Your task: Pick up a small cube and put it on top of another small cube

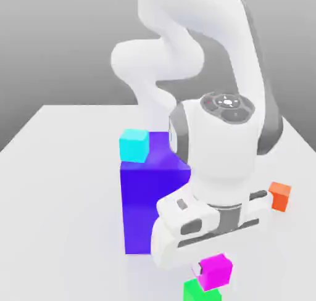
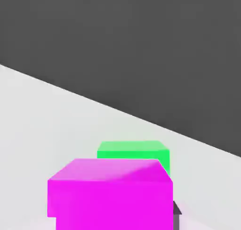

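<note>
Lining up the two cubes is, I judge, the step in hand: the pink cube [image 1: 215, 273] is up in the claw [image 1: 213, 270], gripped between its fingers, and the green cube [image 1: 199, 293] it should land on is lower, close by. In the exterior view the pink one sits toward the right of the green one and covers part of its top; whether they touch I cannot tell. The hand view also has pink overlapping green, with a strip of the green top left in sight, so I would not trust the centring yet.

To do this well, keep the grip firm and the pink cube above the green top while shifting sideways, so that its lower edge doesn't catch and shove the green cube. Turn the wrist a little if the sides don't run parallel; in the exterior view the two look slightly skewed. Then come down slowly and straight, stop at first contact rather than pressing, open the claw gently and evenly, and lift away without a sideways tug. Letting go too high or off centre could tip the pink cube onto the tabletop [image 1: 68, 213].
</note>
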`<state>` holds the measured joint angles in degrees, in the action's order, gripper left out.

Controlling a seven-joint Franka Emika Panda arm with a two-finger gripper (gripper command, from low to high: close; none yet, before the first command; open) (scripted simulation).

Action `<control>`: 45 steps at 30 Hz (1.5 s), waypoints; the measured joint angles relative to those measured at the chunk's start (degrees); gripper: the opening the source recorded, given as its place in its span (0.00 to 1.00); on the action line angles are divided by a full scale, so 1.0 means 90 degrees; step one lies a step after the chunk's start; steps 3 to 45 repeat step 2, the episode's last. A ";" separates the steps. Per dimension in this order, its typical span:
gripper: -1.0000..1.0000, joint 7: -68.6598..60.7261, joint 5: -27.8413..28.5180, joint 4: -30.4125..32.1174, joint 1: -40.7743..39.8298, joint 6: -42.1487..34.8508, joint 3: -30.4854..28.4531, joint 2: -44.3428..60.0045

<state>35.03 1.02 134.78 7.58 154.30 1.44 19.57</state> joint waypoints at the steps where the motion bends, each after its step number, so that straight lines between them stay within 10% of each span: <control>1: 1.00 0.0000 0.0000 0.0000 0.0000 0.0000 0.0000 0.0000; 45: 1.00 0.0000 0.0000 0.0000 0.0000 0.0000 0.0000 0.0000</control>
